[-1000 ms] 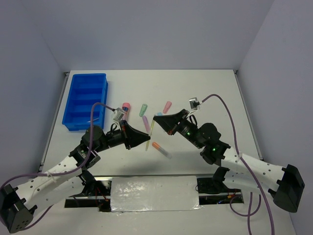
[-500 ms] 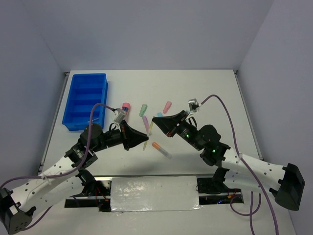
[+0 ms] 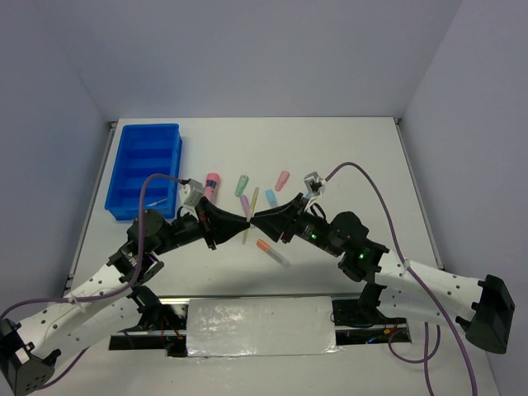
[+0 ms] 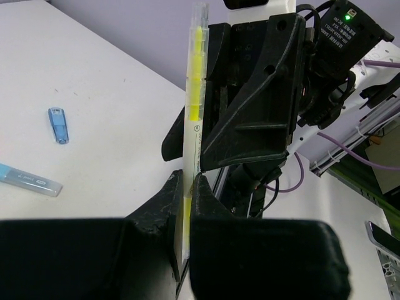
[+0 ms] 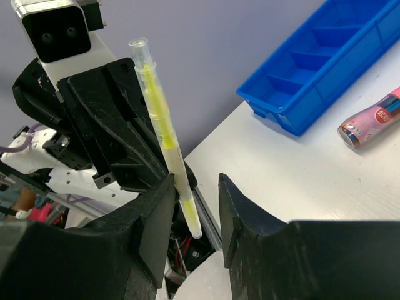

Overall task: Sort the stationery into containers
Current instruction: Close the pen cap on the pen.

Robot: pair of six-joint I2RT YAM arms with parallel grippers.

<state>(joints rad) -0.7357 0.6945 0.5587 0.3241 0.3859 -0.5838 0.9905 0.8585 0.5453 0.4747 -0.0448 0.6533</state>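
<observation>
The white tabletop (image 3: pixel 355 157) carries the blue tray (image 3: pixel 144 169) in its far left corner, and a thin light-coloured pen shows in the nearest of its crosswise compartments. Both arms reach in from the near edge and meet tip to tip over the middle of the tabletop.

The left gripper (image 4: pixel 186 187) is pressed together on the lower part of the yellow pen (image 4: pixel 195 94), which stands upright between its fingers (clear barrel, yellow core). The right gripper (image 5: pixel 195 187) faces it with its jaws spread. The pen sits close against one finger, with a clear gap to the other. Each gripper blocks much of the other's wrist view.

Loose on the tabletop beyond the grippers, toward the far edge, lie the brown-pink tube (image 3: pixel 212 186), a green marker (image 3: pixel 242 185), a light blue marker (image 3: pixel 270 196) and a pink marker (image 3: pixel 282 180). An orange marker (image 3: pixel 264 245) lies on the near side, just by the meeting tips.
</observation>
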